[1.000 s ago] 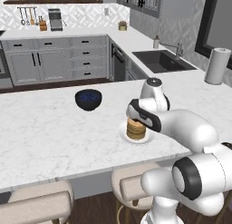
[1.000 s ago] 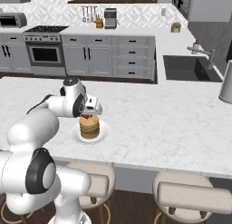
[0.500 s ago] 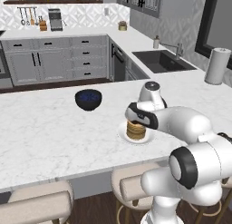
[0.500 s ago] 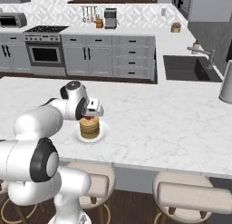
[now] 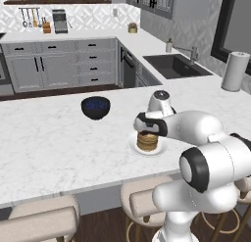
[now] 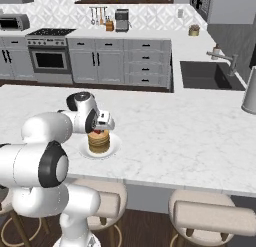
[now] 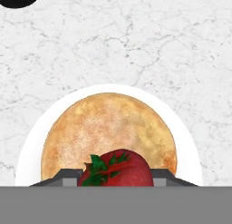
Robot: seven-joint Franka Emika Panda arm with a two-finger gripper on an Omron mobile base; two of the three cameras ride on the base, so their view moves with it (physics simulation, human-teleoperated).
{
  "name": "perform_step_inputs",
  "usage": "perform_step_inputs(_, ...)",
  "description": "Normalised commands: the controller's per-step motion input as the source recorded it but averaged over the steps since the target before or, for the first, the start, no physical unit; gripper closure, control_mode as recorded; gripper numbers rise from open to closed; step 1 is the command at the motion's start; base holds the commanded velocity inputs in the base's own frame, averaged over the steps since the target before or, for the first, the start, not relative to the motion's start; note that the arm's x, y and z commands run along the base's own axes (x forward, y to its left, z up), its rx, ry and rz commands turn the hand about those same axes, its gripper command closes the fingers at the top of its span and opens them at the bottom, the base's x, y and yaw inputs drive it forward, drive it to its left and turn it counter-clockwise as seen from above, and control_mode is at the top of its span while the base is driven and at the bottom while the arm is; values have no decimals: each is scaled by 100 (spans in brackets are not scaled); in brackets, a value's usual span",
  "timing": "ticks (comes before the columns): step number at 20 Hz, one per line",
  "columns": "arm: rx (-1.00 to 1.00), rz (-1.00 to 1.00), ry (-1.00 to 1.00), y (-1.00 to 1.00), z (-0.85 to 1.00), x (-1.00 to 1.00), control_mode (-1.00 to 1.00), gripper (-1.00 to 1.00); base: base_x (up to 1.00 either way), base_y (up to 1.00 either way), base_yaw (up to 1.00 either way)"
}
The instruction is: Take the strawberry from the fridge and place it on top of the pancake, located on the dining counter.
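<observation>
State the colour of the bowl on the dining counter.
Dark blue bowl; the left base view shows it best.

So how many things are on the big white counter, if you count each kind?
Pancake stacks: 1
White plates: 1
Strawberries, held in the hand above the stack: 1
Dark blue bowls: 1
Paper towel rolls: 1
Total: 5

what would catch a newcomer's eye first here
The strawberry, pinched in the pincer right above the pancake on its white plate on the dining counter. Next, the big white arm bent over that plate, and the dark blue bowl beyond it.
</observation>
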Motion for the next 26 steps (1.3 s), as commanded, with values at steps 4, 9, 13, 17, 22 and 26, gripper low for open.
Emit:
perform_step_inputs(4, 0, 0, 4, 6, -25, 0, -100, 100, 0, 0, 0)
perform_step_inputs(9, 0, 0, 1, 1, -11, 0, -100, 100, 0, 0, 0)
perform_step_inputs(13, 0, 0, 0, 0, 0, 0, -100, 100, 0, 0, 0)
perform_step_inputs(17, 0, 0, 0, 0, -2, 0, -100, -100, 0, 0, 0)
perform_step_inputs(22, 0, 0, 0, 0, -1, 0, -100, -100, 0, 0, 0)
perform_step_inputs(26, 0, 0, 0, 0, 1, 0, -100, -100, 0, 0, 0)
